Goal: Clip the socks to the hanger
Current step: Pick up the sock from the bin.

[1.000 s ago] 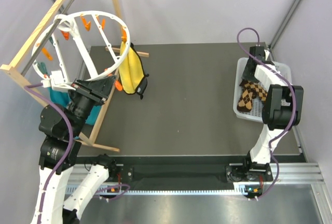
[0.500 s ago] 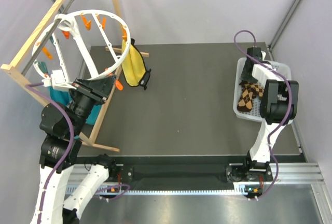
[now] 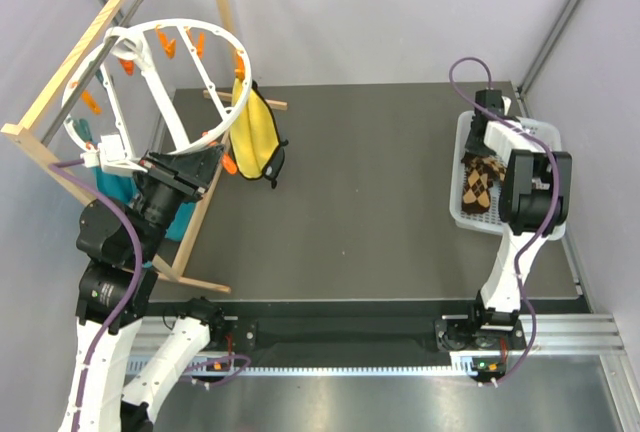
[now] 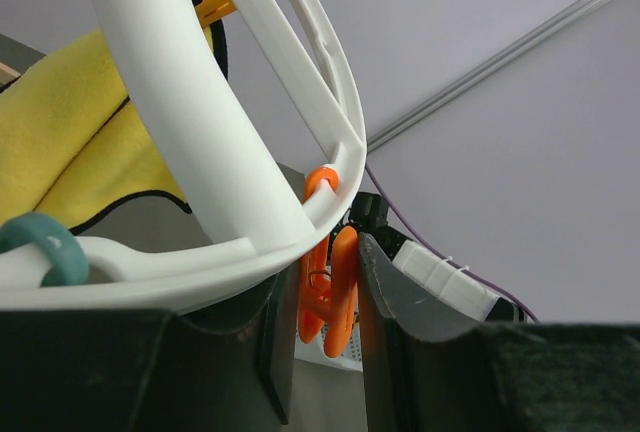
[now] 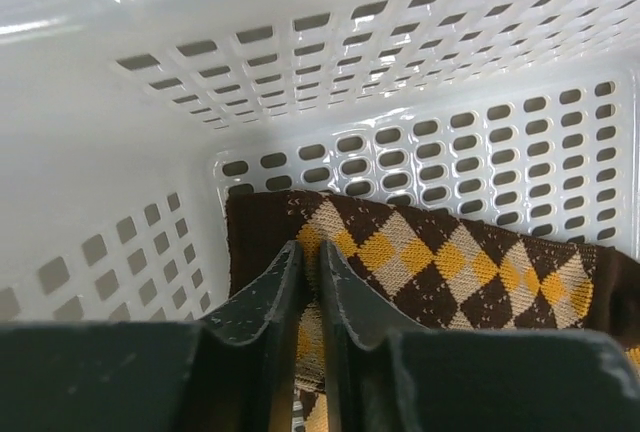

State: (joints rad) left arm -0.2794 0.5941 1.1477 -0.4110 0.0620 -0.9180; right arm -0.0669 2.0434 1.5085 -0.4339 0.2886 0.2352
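The white ring hanger (image 3: 190,23) hangs tilted on the wooden rack at the far left. My left gripper (image 3: 215,157) is at its lower rim. In the left wrist view my left gripper (image 4: 325,282) is shut on an orange clip (image 4: 335,292) hanging under the white ring (image 4: 190,122). The brown-and-tan argyle socks (image 3: 480,184) lie in the white mesh basket (image 3: 462,217) at the right. My right gripper (image 3: 476,150) is down in the basket at their far end. In the right wrist view my right gripper (image 5: 310,252) is nearly closed, pinching a fold of the socks (image 5: 450,262) near the dark cuff.
The wooden frame rack (image 3: 100,27) stands along the left edge. A yellow cloth (image 3: 255,137) hangs from the ring, also seen in the left wrist view (image 4: 80,152). A teal cloth (image 3: 118,190) hangs behind my left arm. The basket wall (image 5: 400,82) is close ahead of my right gripper.
My right gripper has moved toward the basket's far end and lower, and the socks look more bunched. The yellow cloth swayed slightly. My left arm has stayed put.
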